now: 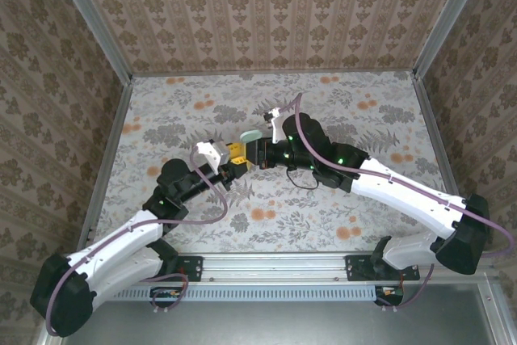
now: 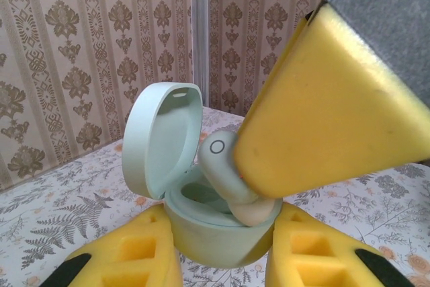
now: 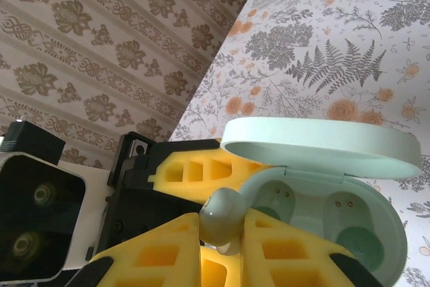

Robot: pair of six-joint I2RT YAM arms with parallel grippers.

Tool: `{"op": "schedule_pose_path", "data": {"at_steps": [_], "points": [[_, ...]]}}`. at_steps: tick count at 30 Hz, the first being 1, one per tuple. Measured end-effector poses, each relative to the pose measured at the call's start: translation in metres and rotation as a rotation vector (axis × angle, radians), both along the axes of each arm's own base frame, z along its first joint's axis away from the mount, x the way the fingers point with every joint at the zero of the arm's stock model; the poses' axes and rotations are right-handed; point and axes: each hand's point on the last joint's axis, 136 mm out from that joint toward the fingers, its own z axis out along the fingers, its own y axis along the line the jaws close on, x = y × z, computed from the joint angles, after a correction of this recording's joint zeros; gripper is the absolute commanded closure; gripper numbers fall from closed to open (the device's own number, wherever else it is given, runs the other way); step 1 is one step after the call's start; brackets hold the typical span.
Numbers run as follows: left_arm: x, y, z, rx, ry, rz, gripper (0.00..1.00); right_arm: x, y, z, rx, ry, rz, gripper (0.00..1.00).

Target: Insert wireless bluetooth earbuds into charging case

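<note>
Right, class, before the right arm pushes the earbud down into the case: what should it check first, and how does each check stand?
1. Lid open: ok.
2. Charging case clamped in left gripper: ok.
3. Earbud pinched in right gripper: ok.
4. Wells empty where visible: ok.
5. Earbud seated in a well: not ok, it sits at the rim.
6. Earbud turned to match its well: cannot tell.

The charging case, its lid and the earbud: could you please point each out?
charging case (image 2: 218, 240): left wrist view, front wall of the base.
lid (image 2: 164, 136): left wrist view, middle of its broad face.
earbud (image 3: 222, 216): right wrist view, its rounded top.
</note>
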Motion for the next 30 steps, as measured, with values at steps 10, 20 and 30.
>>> {"op": "schedule_pose_path", "data": {"at_steps": [10,20,30], "points": [[-0.0007,-0.0003,-0.0021,0.006,0.007,-0.004,1.0,0.0017,-0.0041,-0.0015,-0.043,-0.027,-0.011,0.81],[-0.0022,-0.0007,-0.001,0.004,0.003,-0.012,1.0,0.0034,-0.0061,-0.0039,-0.067,-0.036,-0.016,0.8],[-0.0024,-0.001,-0.0028,0.011,0.006,-0.014,1.0,0.0043,-0.0009,-0.0086,-0.069,-0.02,-0.003,0.79]]}}
